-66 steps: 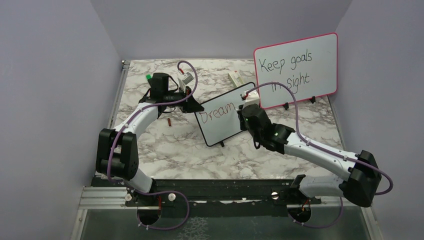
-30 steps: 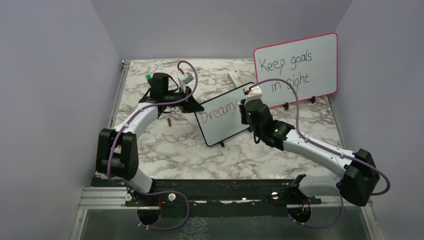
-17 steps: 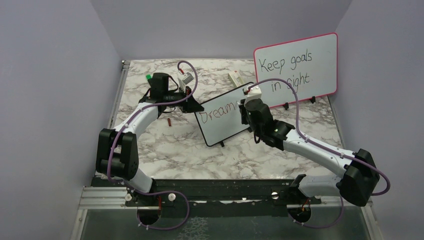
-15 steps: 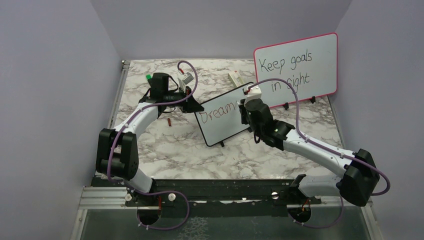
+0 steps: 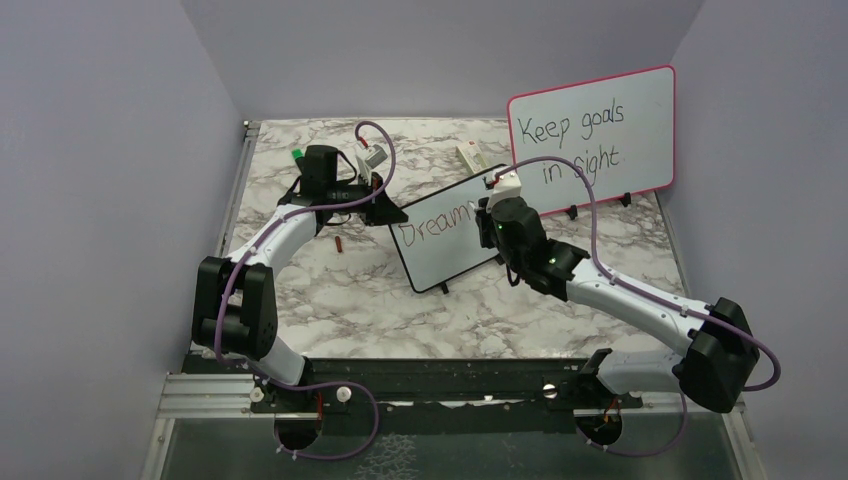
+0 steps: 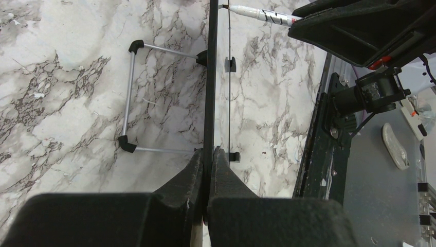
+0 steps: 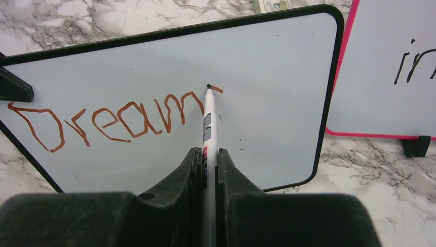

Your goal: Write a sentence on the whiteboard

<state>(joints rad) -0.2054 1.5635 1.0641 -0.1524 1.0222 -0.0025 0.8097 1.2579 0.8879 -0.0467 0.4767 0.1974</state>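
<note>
1. Right now the whiteboard (image 5: 445,255) stands upright mid-table, leaning back a little, set at an angle between the two wrists.
2. The sentence (image 7: 110,121) so far reads "Dream" in red on the board, plus a short red stroke just right of the "m".
3. The marker (image 7: 207,128) points straight at the board. Its tip touches the surface at the left end of that short stroke.
4. Right jaws are closed on the marker barrel, which sticks out forward between them.
5. Left jaws are clamped on the whiteboard's black frame at its left edge. The left wrist view shows the board edge-on, running straight out from between them.
6. A wire stand (image 6: 128,98) with black end caps rests on the table (image 5: 350,290) behind the board.
7. The pink-framed board (image 5: 590,130) stands behind and to the right, overlapping the whiteboard's far corner in the top view. It carries black writing, "Keep goals in sight".
8. A small dark red piece (image 5: 339,244) lies on the marble table just beside the left arm.
</note>
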